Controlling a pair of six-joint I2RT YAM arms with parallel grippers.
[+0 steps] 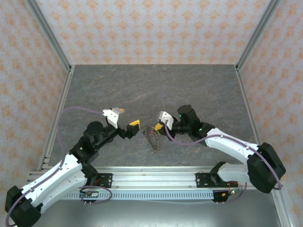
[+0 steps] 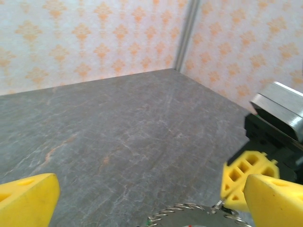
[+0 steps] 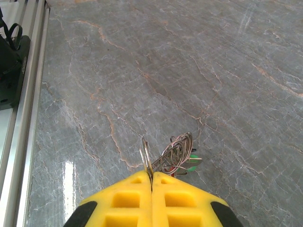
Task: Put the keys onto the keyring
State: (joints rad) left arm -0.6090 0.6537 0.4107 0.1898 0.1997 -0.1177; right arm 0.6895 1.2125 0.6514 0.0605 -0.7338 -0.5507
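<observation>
Right fingers pinch keyring rim — open table beyond.

No readable text, labels, brands or numbers anywhere. Green board below the near rail: any print on it is too small to read.

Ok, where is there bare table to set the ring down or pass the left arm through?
Bare: the far half of the table, between the back wall and the open left end effector and shut right end effector; also the strip along the right rail. Crowded: front centre, where the right one pinches the keyring close to the left one.
</observation>
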